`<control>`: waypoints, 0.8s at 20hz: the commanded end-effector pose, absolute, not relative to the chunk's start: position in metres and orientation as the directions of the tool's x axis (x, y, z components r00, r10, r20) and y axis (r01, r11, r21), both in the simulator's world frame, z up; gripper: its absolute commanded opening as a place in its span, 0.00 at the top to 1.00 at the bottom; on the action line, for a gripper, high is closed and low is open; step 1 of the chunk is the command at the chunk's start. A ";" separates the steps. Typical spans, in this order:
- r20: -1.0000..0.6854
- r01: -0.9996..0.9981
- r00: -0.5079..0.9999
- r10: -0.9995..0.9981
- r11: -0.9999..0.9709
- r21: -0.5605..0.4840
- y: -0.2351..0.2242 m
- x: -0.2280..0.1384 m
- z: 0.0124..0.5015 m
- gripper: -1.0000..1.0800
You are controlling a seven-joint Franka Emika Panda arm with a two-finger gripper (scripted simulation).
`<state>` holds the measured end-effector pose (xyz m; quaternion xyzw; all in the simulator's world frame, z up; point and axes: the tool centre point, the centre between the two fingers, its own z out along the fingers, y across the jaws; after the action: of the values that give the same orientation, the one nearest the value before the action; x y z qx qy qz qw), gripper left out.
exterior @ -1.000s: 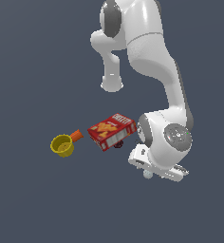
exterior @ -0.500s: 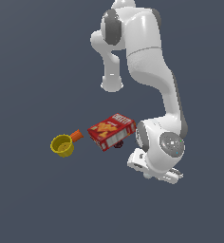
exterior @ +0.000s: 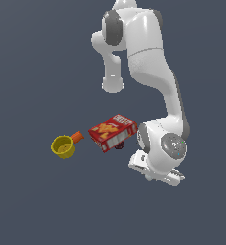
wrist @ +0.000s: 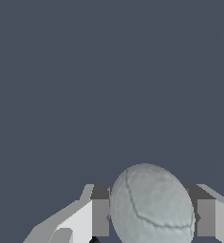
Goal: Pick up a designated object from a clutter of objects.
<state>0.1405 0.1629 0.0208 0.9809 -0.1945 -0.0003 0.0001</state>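
Note:
The designated object, a white dimpled ball (wrist: 152,204), fills the gap between my gripper (wrist: 149,219) fingers in the wrist view. One finger (wrist: 100,216) presses on each side of it, with no gap showing. In the exterior view the ball is hidden under the arm's hand (exterior: 158,165), which hangs low at the exterior view's right of the clutter. The gripper is shut on the ball.
A red cracker box (exterior: 112,132) lies just beside the hand, on the exterior view's left of it, with a small dark piece (exterior: 118,146) at its near edge. Further left stands a yellow cup (exterior: 63,146) with an orange handle (exterior: 77,137). The floor is plain dark grey.
Over the last second the hand sank slightly and shifted a little toward the red box; in the last half second it has hardly moved. The box and cup have stayed in place.

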 end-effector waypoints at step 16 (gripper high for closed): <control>0.000 -0.381 0.924 -0.381 -0.924 0.000 0.138 0.127 0.058 1.00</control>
<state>0.1294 0.1430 0.0500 0.9810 -0.1942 -0.0007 0.0002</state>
